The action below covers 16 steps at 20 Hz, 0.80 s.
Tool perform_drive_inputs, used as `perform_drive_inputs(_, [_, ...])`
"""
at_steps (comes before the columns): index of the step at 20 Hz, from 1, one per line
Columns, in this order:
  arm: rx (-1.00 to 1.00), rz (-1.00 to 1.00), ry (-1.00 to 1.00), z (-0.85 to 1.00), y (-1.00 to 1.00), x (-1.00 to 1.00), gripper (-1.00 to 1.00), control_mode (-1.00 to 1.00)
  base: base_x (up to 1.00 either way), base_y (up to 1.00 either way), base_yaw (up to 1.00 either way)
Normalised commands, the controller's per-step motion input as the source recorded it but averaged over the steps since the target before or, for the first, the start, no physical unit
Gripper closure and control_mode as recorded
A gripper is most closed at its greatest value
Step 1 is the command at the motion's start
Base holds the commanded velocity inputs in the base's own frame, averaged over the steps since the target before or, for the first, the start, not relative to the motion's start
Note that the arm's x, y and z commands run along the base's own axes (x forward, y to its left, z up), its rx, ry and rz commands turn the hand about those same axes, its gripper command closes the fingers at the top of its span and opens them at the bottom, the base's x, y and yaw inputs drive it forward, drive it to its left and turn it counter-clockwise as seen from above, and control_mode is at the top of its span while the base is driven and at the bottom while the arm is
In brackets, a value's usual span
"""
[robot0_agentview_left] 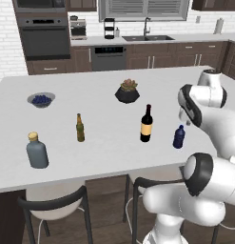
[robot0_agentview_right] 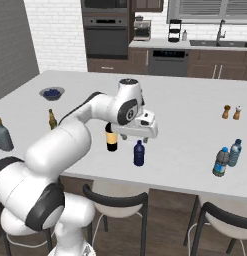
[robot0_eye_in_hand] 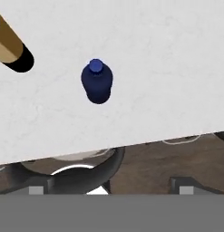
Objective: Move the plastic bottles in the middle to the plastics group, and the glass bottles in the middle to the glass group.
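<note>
The big white counter [robot0_agentview_left: 109, 157] runs across the room, and the white arm [robot0_agentview_right: 90, 117] bends over its near edge with the gripper [robot0_agentview_right: 141, 131] held above the bottles in the middle. From the right base view the gripper hangs over the water bottle [robot0_agentview_right: 139, 153], not touching it, and whether the jaws are spread or closed I cannot tell; the hand view looks straight down on that bottle's blue cap [robot0_eye_in_hand: 95, 66], with the two grey fingertips [robot0_eye_in_hand: 36, 189] low and well apart at the bottom. The wine bottle [robot0_agentview_left: 146, 124] stands upright just beside the water bottle [robot0_agentview_left: 179, 137], plain from the left; from the right the arm hides only its neck. The left base view takes in the glass group, the grey-blue flask [robot0_agentview_left: 37, 151] near the front edge and the beer bottle [robot0_agentview_left: 80, 128] further in, plus a berry bowl [robot0_agentview_left: 41, 99] and a dark planter [robot0_agentview_left: 127, 92]. The right base view alone shows the plastics group [robot0_agentview_right: 227, 156], two small bottles near the front right, and two little shakers [robot0_agentview_right: 231, 112] behind them.
</note>
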Motion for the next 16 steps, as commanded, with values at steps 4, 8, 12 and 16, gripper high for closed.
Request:
perform_drive_inputs(4, [0.00, 0.05, 0.11, -0.08, 0.33, 0.59, -1.00, -1.00, 0.00, 0.00, 0.00])
perform_drive_inputs(8, [0.02, 0.06, 0.00, -0.24, 0.22, 0.53, -1.00, -1.00, 0.00, 0.00, 0.00])
perform_drive_inputs(12, [0.06, 0.08, 0.00, -0.39, 0.03, 0.30, -1.00, -1.00, 0.00, 0.00, 0.00])
perform_drive_inputs(16, [0.05, 0.07, 0.00, -0.39, -0.07, 0.24, -1.00, -1.00, 0.00, 0.00, 0.00])
